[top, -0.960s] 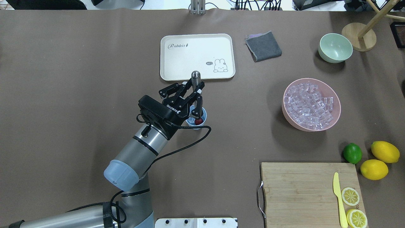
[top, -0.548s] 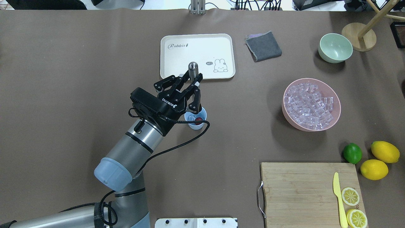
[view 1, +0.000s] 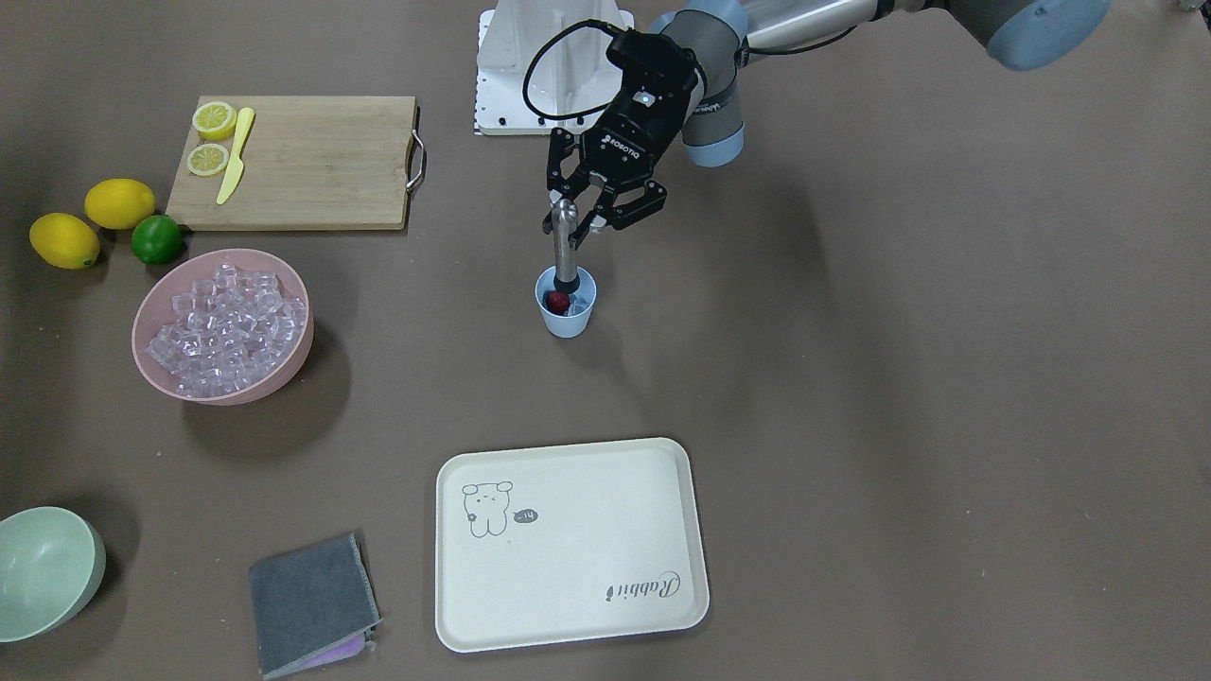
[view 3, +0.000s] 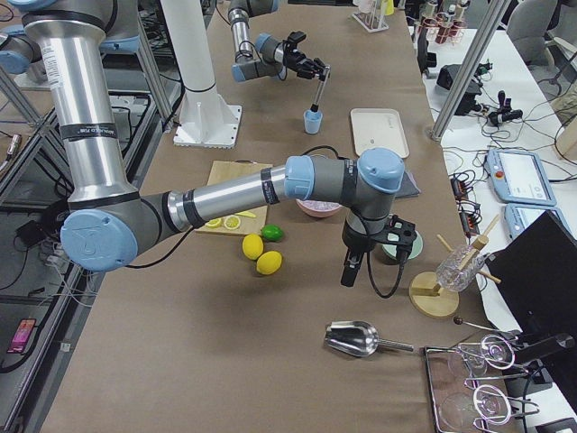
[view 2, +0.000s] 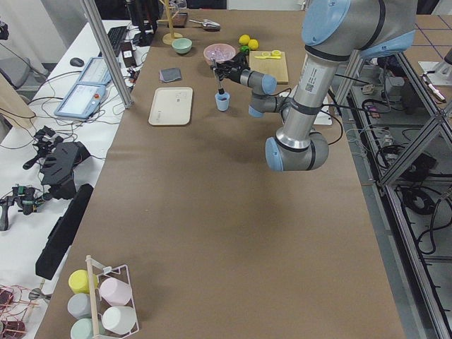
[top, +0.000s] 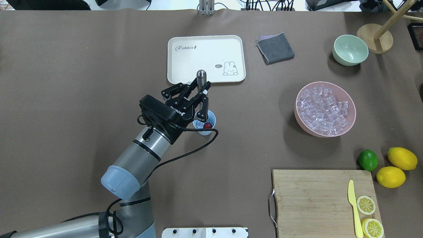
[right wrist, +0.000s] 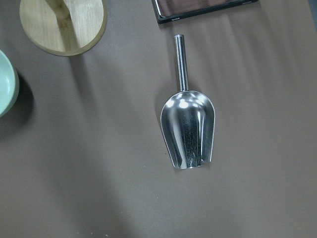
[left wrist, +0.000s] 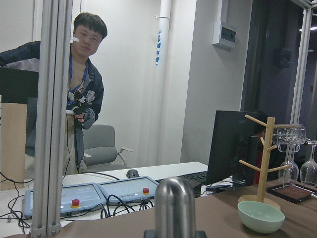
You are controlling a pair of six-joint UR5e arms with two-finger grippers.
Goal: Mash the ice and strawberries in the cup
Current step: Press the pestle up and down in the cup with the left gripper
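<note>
The left claw [view 1: 570, 219] was clenched round a steel muddler [view 1: 566, 257], whose foot stood in the cup [view 1: 566, 323] near mid-bench, between the tray [view 1: 587, 539] and the robot's edge. Over the last second the muddler's head had risen toward the tray and then dropped part-way back, while the cup kept its spot. That was likely one pumping stroke done and another begun, so the mashing looked under way, not finished. In the cup the strawberry [view 1: 558, 302] lay whole and red beside the muddler's foot, with a few cubes of ice [view 1: 581, 305] by it, apparently uncrushed. The pink bowl [view 1: 248, 390], toward the bench's right end, held a heap of more ice. The right claw [view 3: 349, 271] hung nearer that end over a scoop [right wrist: 188, 131]; whether it was released or clenched I could not tell.
</note>
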